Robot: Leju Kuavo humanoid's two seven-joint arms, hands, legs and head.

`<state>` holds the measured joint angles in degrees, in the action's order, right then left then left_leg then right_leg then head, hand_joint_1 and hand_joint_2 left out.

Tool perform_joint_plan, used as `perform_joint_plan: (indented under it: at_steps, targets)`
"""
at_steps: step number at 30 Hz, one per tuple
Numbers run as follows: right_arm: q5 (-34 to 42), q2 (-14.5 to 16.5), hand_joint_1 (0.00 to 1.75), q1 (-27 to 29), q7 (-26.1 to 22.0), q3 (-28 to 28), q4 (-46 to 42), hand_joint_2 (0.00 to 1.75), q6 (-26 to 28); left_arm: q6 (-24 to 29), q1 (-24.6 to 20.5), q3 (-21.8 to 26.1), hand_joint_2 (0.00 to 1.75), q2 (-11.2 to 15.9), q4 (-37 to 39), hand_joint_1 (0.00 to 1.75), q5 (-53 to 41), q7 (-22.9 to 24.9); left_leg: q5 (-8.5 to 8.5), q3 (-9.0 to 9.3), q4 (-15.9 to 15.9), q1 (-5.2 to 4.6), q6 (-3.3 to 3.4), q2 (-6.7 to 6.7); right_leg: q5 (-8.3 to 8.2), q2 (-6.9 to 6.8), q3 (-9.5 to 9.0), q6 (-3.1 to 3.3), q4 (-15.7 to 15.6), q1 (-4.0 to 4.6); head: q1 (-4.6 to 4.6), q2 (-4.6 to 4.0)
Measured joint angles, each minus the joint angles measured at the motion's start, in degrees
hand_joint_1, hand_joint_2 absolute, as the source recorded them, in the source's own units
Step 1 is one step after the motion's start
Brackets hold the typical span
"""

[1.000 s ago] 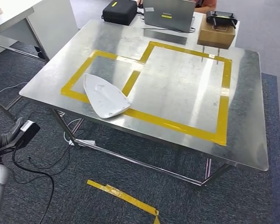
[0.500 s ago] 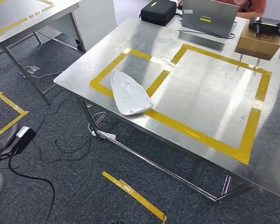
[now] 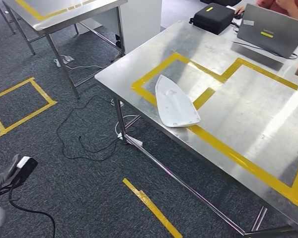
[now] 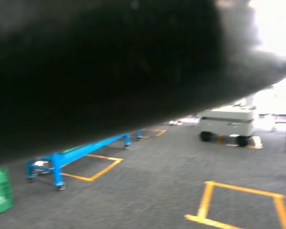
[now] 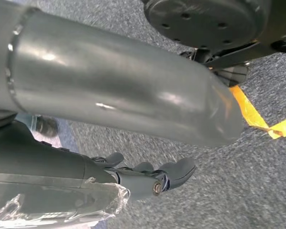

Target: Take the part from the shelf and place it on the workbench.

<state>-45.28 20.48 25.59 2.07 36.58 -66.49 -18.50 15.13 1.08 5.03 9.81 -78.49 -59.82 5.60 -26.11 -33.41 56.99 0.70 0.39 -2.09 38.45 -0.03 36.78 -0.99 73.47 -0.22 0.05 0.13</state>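
Note:
The white curved part [image 3: 175, 103] lies flat on the steel workbench [image 3: 252, 114], near its front edge, across the yellow tape outline [image 3: 230, 153]. No hand touches it. My left arm's dark wrist end [image 3: 12, 173] hangs low at the lower left of the head view, far from the bench, and its fingers are not plain. In the right wrist view my right hand [image 5: 148, 176] hangs beside my body over the carpet, its dark fingers loosely apart and holding nothing.
A second steel table [image 3: 65, 12] stands at the back left. A laptop [image 3: 273, 29] and a black case [image 3: 213, 17] sit at the bench's far side, with a person behind. A cable [image 3: 84, 144] and yellow tape [image 3: 151, 208] lie on the carpet. A blue frame [image 4: 76, 155] and a white cart [image 4: 226, 124] stand farther off.
The camera has turned left, so the whole scene has slid right and the second table has come into view. The part stays where it lay on the bench.

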Motion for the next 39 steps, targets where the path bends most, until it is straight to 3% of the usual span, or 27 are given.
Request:
perform_joint_plan:
  at_steps: [2,4,6,8,10,12,14,15,17,19,21,23,25,27,29,30,31,34,36,39]
  targets:
    - [0.02,0.0,0.0,0.01,0.04,-0.02,-0.01,0.0,0.06,0.02,0.38,0.32,0.0,-0.28,0.0,0.0,0.0,0.0,0.0,0.2,0.01,0.0,-0.03,-1.69,-4.55,1.09,-2.55,0.45,-6.43,-0.01,0.03,0.0]
    - [0.02,0.0,0.0,0.03,0.05,-0.09,-0.02,0.0,0.11,0.07,0.47,0.51,0.0,-0.54,0.0,0.0,0.0,0.0,0.05,0.13,0.16,-0.04,-0.33,-3.25,-7.72,3.96,-5.58,0.97,-13.56,-0.17,0.04,0.0]
    - [0.02,0.0,0.0,0.09,0.09,-0.2,-0.02,0.0,0.12,0.12,0.65,0.73,0.0,-0.72,0.01,0.0,0.0,0.01,0.32,-0.39,0.24,0.15,-1.05,-4.62,-8.04,5.31,-6.7,1.24,-15.83,-0.15,0.05,0.0]
    - [0.02,0.0,0.0,0.12,0.13,-0.3,-0.06,0.0,0.13,0.18,1.25,1.15,0.0,-0.8,0.01,0.0,0.07,0.01,0.54,-0.79,0.25,0.42,-1.85,-5.52,-8.3,4.06,-7.11,1.61,-16.26,-0.1,0.05,0.0]
    - [0.07,0.0,0.0,0.19,0.05,-0.4,-0.11,0.0,0.16,0.36,2.11,1.77,0.0,-0.91,0.05,0.0,0.43,-0.21,-1.05,-1.85,2.56,0.3,-2.37,-3.33,-8.63,2.57,-7.52,2.19,-16.88,-0.25,-0.25,0.0]
    - [0.26,0.0,0.0,0.36,-0.02,-0.46,-0.13,0.0,0.3,0.54,3.29,2.48,0.0,-1.26,0.33,0.0,1.19,-1.13,-4.62,-4.84,9.07,0.24,-2.77,0.07,-8.6,0.96,-7.83,2.62,-17.16,-0.2,-0.55,0.0]
    - [0.74,0.0,0.0,0.48,0.04,-0.55,-0.13,0.0,0.73,0.76,5.27,3.51,0.0,-2.0,1.19,0.0,2.05,-2.83,-6.83,-7.69,15.11,0.42,-3.12,1.3,-8.38,-0.54,-7.93,2.76,-17.15,-0.1,-0.58,0.0]
    - [1.11,0.0,0.0,0.53,0.13,-0.67,-0.13,0.0,1.07,0.89,6.4,4.2,0.0,-2.48,1.79,0.0,2.33,-3.8,-6.53,-7.9,15.7,0.5,-3.23,1.54,-8.25,-1.19,-8.0,2.74,-17.15,-0.09,-0.59,0.0]
    - [2.03,0.0,0.0,0.68,0.49,-1.15,-0.13,0.0,1.84,1.01,8.24,5.95,0.0,-3.57,3.16,0.0,2.56,-5.75,-3.41,-5.0,10.67,0.56,-3.24,2.36,-7.88,-2.46,-8.38,2.48,-17.14,-0.07,-0.58,0.0]
    - [2.92,0.0,0.0,0.81,0.94,-1.86,-0.13,0.0,2.48,1.03,9.36,7.93,0.0,-4.74,4.55,0.0,2.47,-7.48,-0.9,-0.85,3.4,0.33,-2.88,4.62,-7.27,-3.62,-8.75,1.92,-17.07,0.24,-0.62,0.0]
    - [3.57,0.0,0.0,0.83,1.25,-2.5,-0.13,0.0,3.0,1.03,10.22,9.87,0.0,-6.01,5.81,0.0,2.37,-8.82,-0.63,0.81,0.45,-0.03,-2.14,5.66,-6.72,-4.63,-8.93,1.34,-17.08,0.58,-0.49,0.0]
    - [3.96,-0.01,0.0,0.81,1.35,-2.98,-0.13,0.0,3.32,1.03,11.12,11.65,0.0,-7.16,6.93,0.0,2.31,-9.62,-0.58,0.83,0.22,-0.11,-1.3,4.54,-6.24,-5.38,-9.48,0.73,-17.04,0.53,-0.33,0.0]
    - [4.17,-0.01,0.0,0.85,1.39,-3.31,-0.13,0.0,3.36,0.92,11.58,13.07,0.0,-8.06,7.73,0.0,2.1,-10.01,-0.41,0.84,0.01,0.06,-0.58,3.47,-4.39,-3.67,-9.04,0.1,-14.68,0.34,-0.14,0.0]
    - [4.41,0.0,0.0,0.97,1.46,-3.5,-0.13,0.0,3.39,0.46,11.64,14.24,0.0,-9.1,8.22,0.0,1.8,-10.32,-0.34,0.77,-0.06,0.08,-0.08,2.42,-0.67,-0.96,-6.03,-0.12,-7.9,0.22,0.11,0.0]
    - [4.81,-0.01,0.0,1.18,1.52,-3.62,-0.14,0.0,3.48,-0.23,11.87,15.69,0.0,-10.44,8.93,0.0,1.59,-10.81,-0.35,0.74,-0.05,-0.07,0.11,1.33,1.87,-0.14,-2.38,-0.03,-0.91,0.2,0.14,0.0]
    - [5.07,-0.01,0.0,1.34,1.57,-3.68,-0.19,0.0,3.52,-0.56,12.05,16.56,0.0,-11.18,9.37,0.0,1.48,-11.11,-0.36,0.78,-0.04,-0.12,0.12,0.77,1.5,-0.07,-1.55,0.07,0.09,0.2,0.13,0.0]
    - [5.34,-0.02,0.0,1.54,1.62,-3.75,-0.28,0.0,3.55,-0.88,12.23,17.48,0.0,-11.91,9.81,0.0,1.35,-11.5,-0.37,0.86,-0.04,-0.15,0.13,0.2,-0.01,0.0,-1.76,0.2,-1.15,0.2,0.12,0.0]
    - [6.48,-0.02,0.0,2.08,2.07,-4.0,-0.84,0.0,3.75,-2.54,12.53,20.45,0.0,-14.26,10.73,0.0,1.11,-13.48,-0.43,1.02,0.08,-0.26,-0.04,-1.17,-6.22,1.12,-6.1,0.73,-12.23,0.16,0.2,0.0]
    - [7.36,-0.01,0.0,2.41,2.5,-4.25,-1.27,0.0,4.17,-4.38,12.62,23.02,0.0,-15.96,11.07,0.0,1.11,-15.04,-0.42,0.89,0.25,-0.35,-0.53,-1.76,-7.37,1.85,-7.52,1.05,-16.01,0.24,0.23,0.0]
    - [8.2,-0.01,0.0,2.96,2.92,-4.84,-1.84,0.0,4.66,-6.61,12.67,26.84,0.0,-18.07,11.43,0.0,1.11,-16.25,-0.75,0.67,0.66,-0.14,-1.52,-1.69,-7.65,1.45,-7.88,1.95,-16.43,0.35,0.21,0.0]
